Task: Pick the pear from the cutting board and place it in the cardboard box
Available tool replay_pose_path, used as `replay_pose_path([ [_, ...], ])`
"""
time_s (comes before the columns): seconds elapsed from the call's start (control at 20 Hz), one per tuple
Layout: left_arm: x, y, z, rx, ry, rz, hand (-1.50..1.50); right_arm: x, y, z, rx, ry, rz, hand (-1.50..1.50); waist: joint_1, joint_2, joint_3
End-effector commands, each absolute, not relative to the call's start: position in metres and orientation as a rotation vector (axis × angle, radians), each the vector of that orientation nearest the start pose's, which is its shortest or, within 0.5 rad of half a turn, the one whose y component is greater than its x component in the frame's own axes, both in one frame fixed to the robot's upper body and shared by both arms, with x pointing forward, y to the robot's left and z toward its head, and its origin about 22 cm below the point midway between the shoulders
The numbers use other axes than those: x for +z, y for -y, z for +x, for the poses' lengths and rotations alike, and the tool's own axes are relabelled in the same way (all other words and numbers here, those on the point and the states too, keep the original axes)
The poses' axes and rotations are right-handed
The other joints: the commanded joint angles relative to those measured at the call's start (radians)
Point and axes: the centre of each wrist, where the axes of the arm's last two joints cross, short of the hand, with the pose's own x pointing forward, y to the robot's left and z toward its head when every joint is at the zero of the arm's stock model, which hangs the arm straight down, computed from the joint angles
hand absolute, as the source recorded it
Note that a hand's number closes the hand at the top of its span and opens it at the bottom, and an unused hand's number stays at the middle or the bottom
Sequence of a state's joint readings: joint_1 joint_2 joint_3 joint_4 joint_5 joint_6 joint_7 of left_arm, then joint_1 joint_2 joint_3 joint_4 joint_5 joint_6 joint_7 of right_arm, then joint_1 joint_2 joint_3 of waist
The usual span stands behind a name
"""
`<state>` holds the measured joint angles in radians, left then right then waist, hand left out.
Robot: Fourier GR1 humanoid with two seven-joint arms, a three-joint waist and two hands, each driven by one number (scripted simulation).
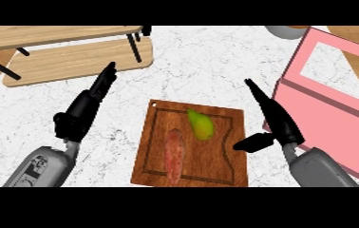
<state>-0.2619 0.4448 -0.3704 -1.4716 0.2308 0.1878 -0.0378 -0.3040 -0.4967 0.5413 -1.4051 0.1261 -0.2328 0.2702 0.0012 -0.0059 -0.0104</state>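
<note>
A green pear (pixel 201 124) lies on the upper middle of a brown wooden cutting board (pixel 224 167), next to a long reddish vegetable (pixel 174 156). At the right edge stands the pink-looking box (pixel 324 113), its opening facing up. My right hand (pixel 277 120) is open between the board and the box, fingers straight and pointing away, thumb sticking out toward the board; it touches nothing. To the left of the board my left hand (pixel 85 109) rests open, fingers straight and pointing up.
A light wooden rack with black legs (pixel 70 53) stands at the upper left. A grey round object (pixel 286 31) shows at the top right edge. White marbled counter (pixel 203 65) lies between the board and the rack.
</note>
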Motion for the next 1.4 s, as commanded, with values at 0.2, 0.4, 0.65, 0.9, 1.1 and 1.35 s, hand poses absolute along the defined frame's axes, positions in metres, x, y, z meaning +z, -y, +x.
replay_pose_path([
  [0.2, 0.035, -0.217, 0.282, -0.43, 1.584, -0.018, 0.0, 0.084, 0.161, 0.259, 1.202, 1.344, -0.69, -1.5, -0.019, -0.008, 0.006],
  [0.4, 0.038, -0.212, 0.28, -0.457, 1.587, -0.03, 0.0, 0.138, 0.125, 0.259, 1.284, 1.205, -0.668, -1.5, -0.002, -0.002, 0.007],
  [0.65, 0.049, -0.204, 0.292, -0.451, 1.601, -0.057, 0.0, 0.183, 0.111, 0.272, 1.327, 1.057, -0.491, -1.5, 0.0, 0.003, 0.008],
  [0.9, 0.039, -0.201, 0.278, -0.444, 1.588, -0.044, 0.0, 0.189, 0.082, 0.283, 1.274, 0.972, -0.447, -1.5, 0.008, 0.005, 0.009],
  [1.1, 0.041, -0.21, 0.281, -0.446, 1.585, -0.043, 0.0, 0.187, 0.09, 0.295, 1.216, 0.975, -0.448, -1.5, 0.003, 0.005, 0.01],
  [1.35, 0.038, -0.197, 0.285, -0.453, 1.606, -0.043, 0.0, 0.152, 0.069, 0.285, 1.223, 0.953, -0.435, -1.5, -0.002, 0.005, 0.01],
])
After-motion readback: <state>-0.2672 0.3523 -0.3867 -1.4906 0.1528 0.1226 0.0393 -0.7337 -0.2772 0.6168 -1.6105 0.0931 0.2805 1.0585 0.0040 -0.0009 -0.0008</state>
